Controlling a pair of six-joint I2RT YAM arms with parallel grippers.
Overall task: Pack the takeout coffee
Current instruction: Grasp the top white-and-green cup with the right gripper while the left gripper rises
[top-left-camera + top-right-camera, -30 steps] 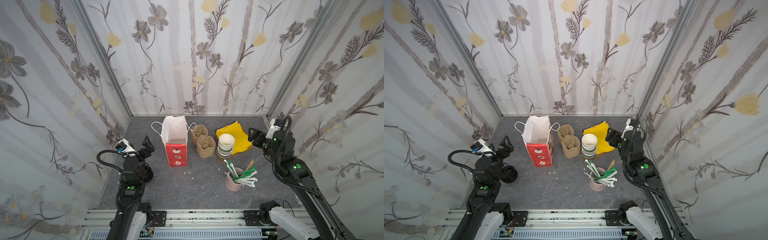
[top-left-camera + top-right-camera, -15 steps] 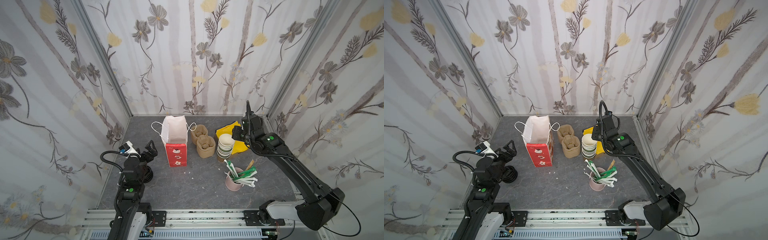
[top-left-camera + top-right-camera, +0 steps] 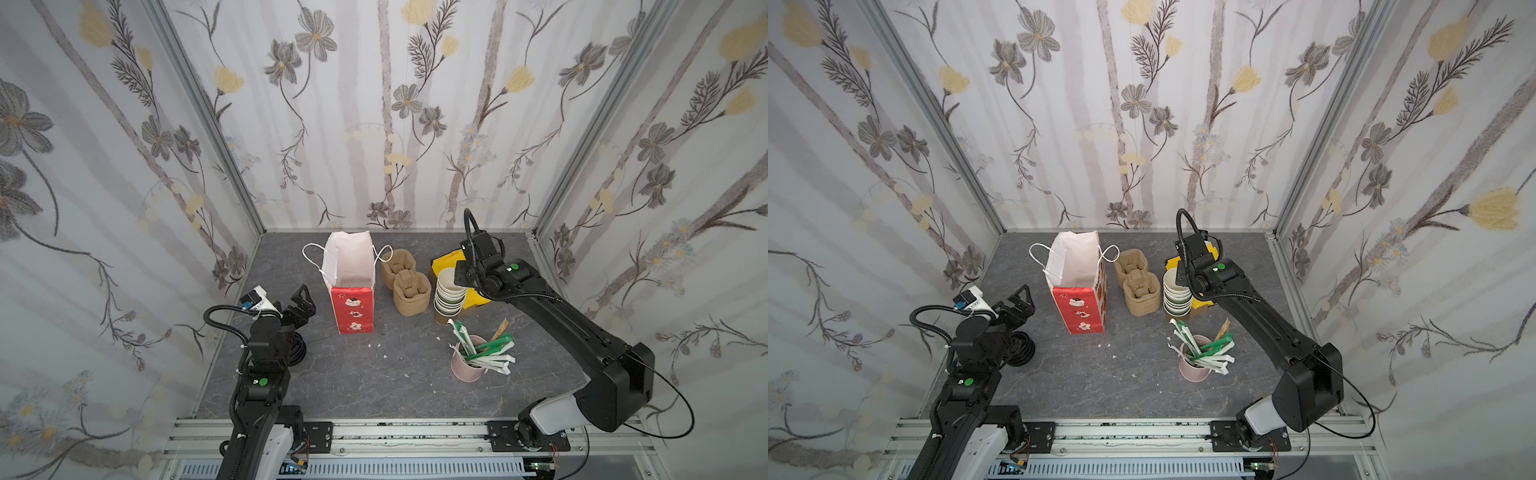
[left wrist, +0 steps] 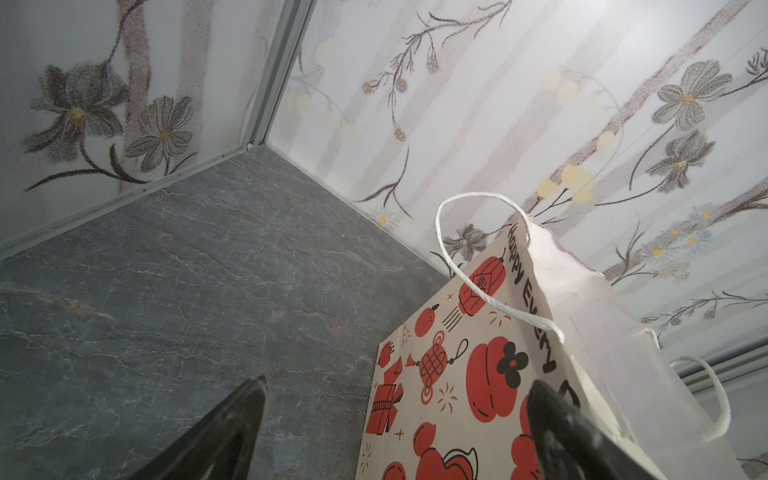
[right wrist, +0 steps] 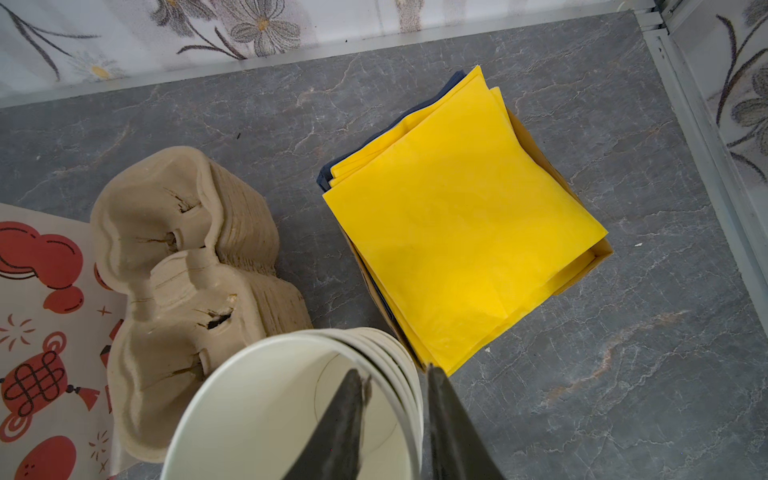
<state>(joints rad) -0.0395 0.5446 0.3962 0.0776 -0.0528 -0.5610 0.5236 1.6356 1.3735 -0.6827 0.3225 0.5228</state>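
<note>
The takeout coffee is out of view in every frame. My right gripper [image 5: 394, 369] is down at the stack of lidless white-lined cups [image 3: 449, 297] [image 5: 270, 415]. One finger is inside the top cup and the other is just outside the rims. The jaws are narrow, and a gap still shows between the inner finger and the cup wall. From above, the wrist hides these fingers. My left gripper [image 3: 306, 300] [image 4: 399, 380] hovers wide open and empty just left of the upright red-and-white paper bag [image 3: 351, 282] [image 4: 478, 374], whose mouth is open.
A stack of brown pulp cup carriers [image 3: 405, 282] [image 5: 178, 257] stands between the bag and the cups. Yellow napkins in a small box [image 5: 457, 232] lie behind the cups. A pink cup of wrapped straws [image 3: 469, 365] stands in front. A black cable coil [image 3: 297, 353] lies beside the left arm.
My right arm swung in from the right wall to the cup stack and its jaws narrowed around the top cup's wall. My left gripper sank a little and stayed open.
</note>
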